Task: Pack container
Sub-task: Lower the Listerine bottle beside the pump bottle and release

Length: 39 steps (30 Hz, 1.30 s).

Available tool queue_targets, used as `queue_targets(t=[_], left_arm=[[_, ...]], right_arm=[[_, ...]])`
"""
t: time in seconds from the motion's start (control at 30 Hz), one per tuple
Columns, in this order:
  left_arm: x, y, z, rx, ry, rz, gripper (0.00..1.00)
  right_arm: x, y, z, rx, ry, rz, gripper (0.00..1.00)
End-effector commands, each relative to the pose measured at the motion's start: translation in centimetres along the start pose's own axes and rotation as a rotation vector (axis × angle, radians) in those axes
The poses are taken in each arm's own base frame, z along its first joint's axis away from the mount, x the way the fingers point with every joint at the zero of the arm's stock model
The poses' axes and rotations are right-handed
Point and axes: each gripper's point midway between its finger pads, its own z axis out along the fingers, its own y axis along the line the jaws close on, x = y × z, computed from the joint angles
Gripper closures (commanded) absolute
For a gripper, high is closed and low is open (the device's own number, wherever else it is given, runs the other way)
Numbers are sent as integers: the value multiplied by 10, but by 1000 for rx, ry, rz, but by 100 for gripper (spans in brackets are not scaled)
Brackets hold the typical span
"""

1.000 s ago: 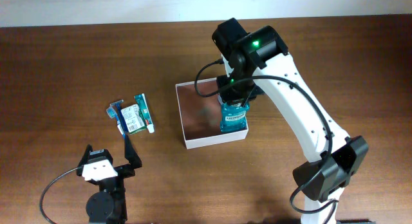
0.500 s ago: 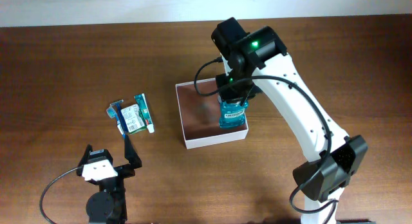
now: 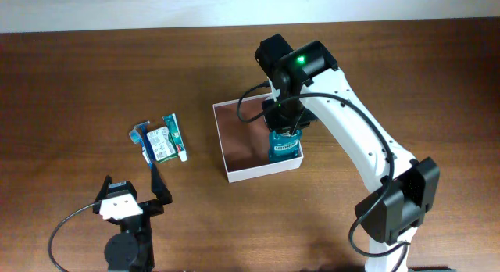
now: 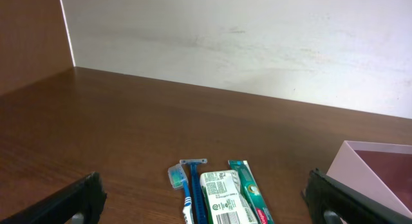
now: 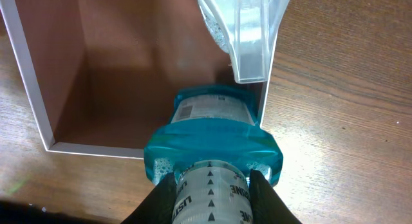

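Overhead, the shallow square container [image 3: 242,139] with thin white walls and a reddish-brown floor sits mid-table, and a teal translucent plastic mouthwash bottle [image 3: 283,144] is inside it against the right wall. The right gripper [image 5: 212,192] has its jaws narrow, clamped on the bottle's cap. The left gripper [image 4: 207,199] has its jaws spread wide with nothing between them, well apart from the container.

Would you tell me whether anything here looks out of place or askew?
No, the mouthwash bottle is upright in one corner of the container, with the right gripper at its cap.
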Motion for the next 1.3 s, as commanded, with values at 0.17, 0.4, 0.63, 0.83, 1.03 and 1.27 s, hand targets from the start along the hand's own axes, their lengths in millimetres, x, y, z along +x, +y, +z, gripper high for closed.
queue_targets(t=[0.17,0.4,0.63,0.83,1.03,1.27], left_arm=[[2,0,0,2,-2,15,1],[2,0,0,2,-2,15,1],[2,0,0,2,-2,15,1],[2,0,0,2,-2,15,1],[2,0,0,2,-2,15,1],[2,0,0,2,-2,15,1]], right_arm=[[0,1,-4,5,-15,-6,73],[0,1,-4,5,-15,-6,71],[0,1,-4,4,-13,-2,63],[1,2,-4,2,-11,-2,62],[1,2,-4,1,-11,-2,62],[-15,9,-30,-46,-97,-6,61]])
